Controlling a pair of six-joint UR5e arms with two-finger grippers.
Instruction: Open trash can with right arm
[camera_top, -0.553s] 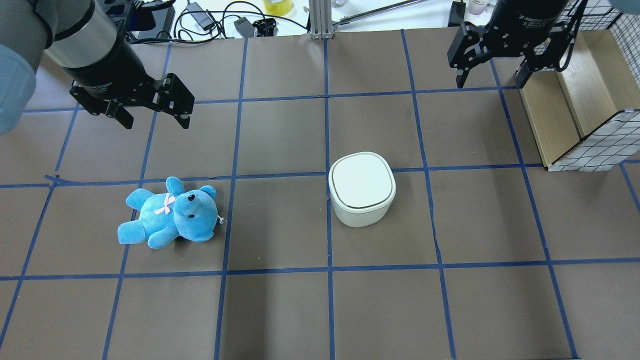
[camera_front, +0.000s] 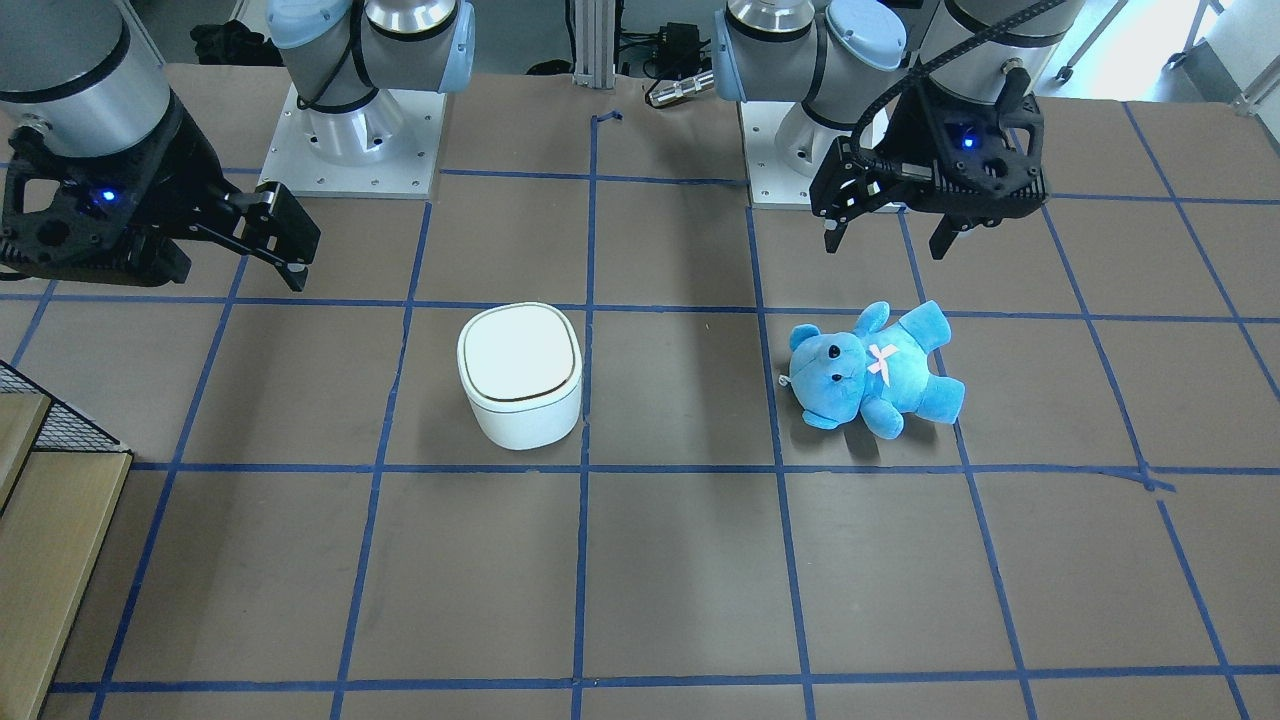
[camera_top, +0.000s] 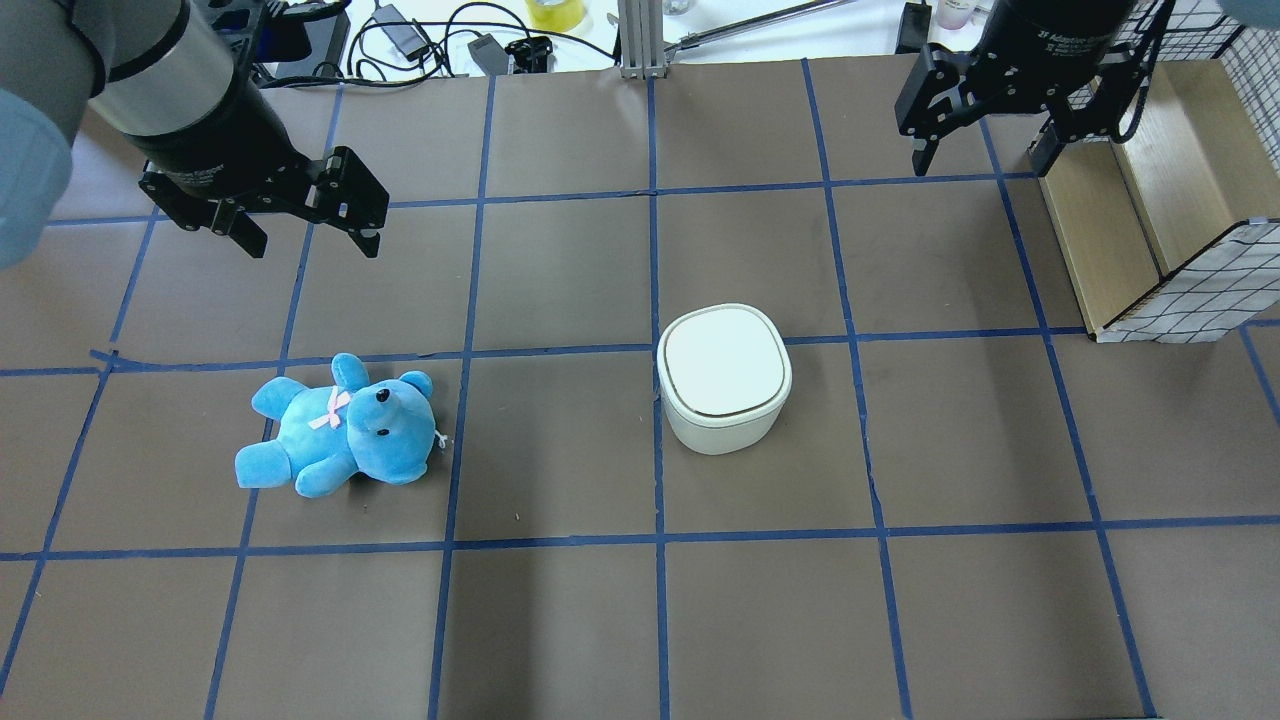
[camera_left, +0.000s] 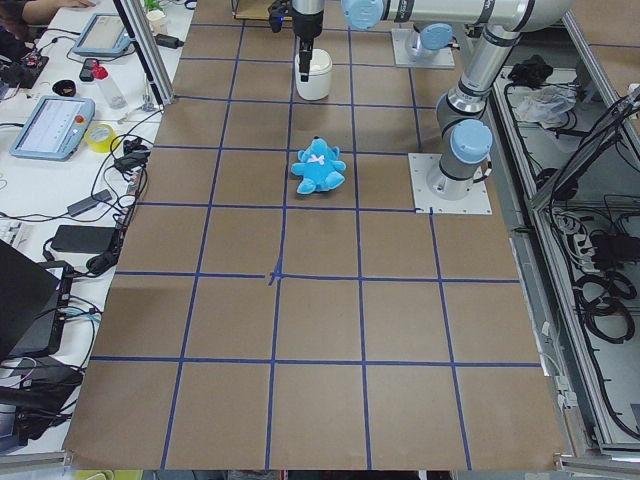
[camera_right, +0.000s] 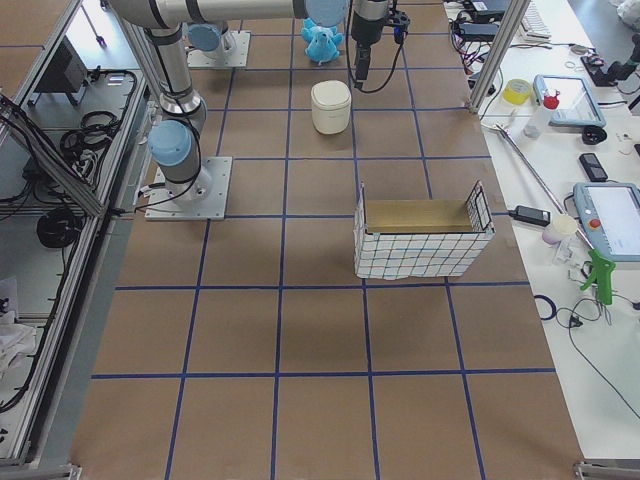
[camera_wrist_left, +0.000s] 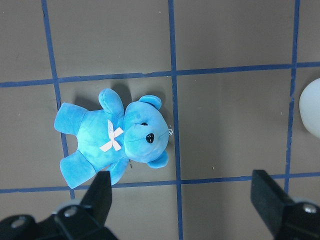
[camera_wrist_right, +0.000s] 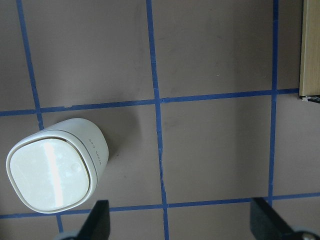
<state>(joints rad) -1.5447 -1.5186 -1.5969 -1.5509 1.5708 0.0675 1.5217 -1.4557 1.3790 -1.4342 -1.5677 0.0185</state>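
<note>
In the overhead view little has changed from a moment ago. The right gripper (camera_top: 978, 150) has shifted only very slightly, up by the far right of the table (camera_top: 560, 620). The trash can (camera_top: 723, 375) sits exactly where it was, just right of the centre line, with its lid (camera_top: 722, 360) shut. I judge that the reach toward the can has barely begun and the whole opening is still to do. The left gripper (camera_top: 312, 240) hangs at the far left, beyond the blue bear (camera_top: 340, 425).

The front-facing view shows both grippers raised clear of the tabletop, each well apart from the can. The bear lies on its back off to the can's side.

From the left end, the bear is nearer and the can farther along the same grid row.

From the right end, a wire-sided basket (camera_right: 420, 240) with a wooden floor stands nearer than the can.

The left wrist camera looks down on the bear between widely spread fingers, which hold nothing.

The right wrist camera shows its fingers just as wide and empty. The can sits low and left in its view.

The surface is brown paper marked into squares by blue tape (camera_top: 655, 540). Beyond the far edge are benches (camera_left: 70, 130) with tablets, cables and a tape roll.
</note>
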